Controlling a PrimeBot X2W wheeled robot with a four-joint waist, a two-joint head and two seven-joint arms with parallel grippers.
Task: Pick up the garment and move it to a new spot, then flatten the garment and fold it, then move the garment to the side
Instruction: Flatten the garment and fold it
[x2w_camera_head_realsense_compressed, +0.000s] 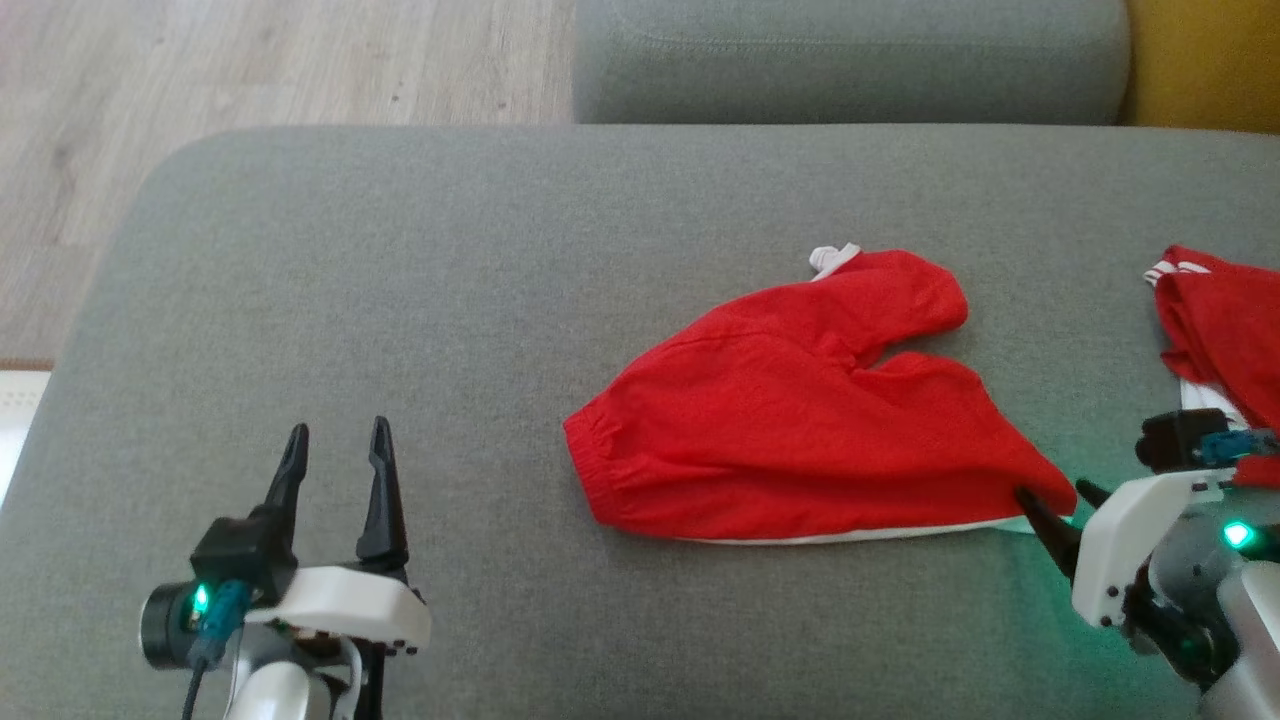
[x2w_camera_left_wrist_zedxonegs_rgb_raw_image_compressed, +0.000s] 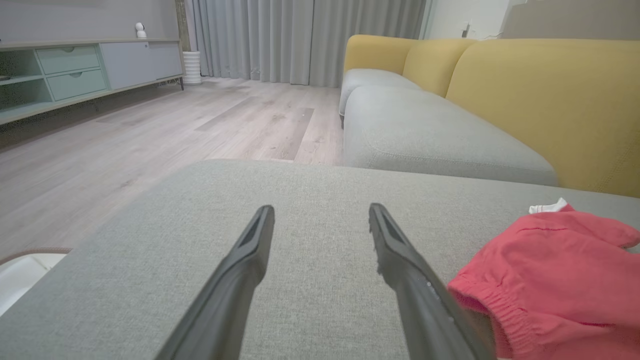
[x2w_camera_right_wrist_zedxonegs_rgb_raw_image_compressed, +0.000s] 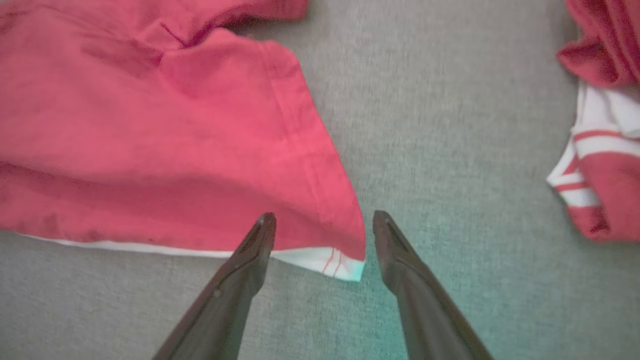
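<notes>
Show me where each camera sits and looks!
Head: up on the head, looking down at the grey cushion, red shorts, left gripper and right gripper.
Left wrist: low, looking along its open fingers across the cushion toward the floor and yellow sofa.
Right wrist: looking down between its fingers at the red shorts' corner.
All share the red shorts.

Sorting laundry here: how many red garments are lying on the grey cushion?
2. The red shorts lie midway across the grey cushion, by the right hand; a second garment sits at the right edge, cut off, so more may be hidden.
</notes>
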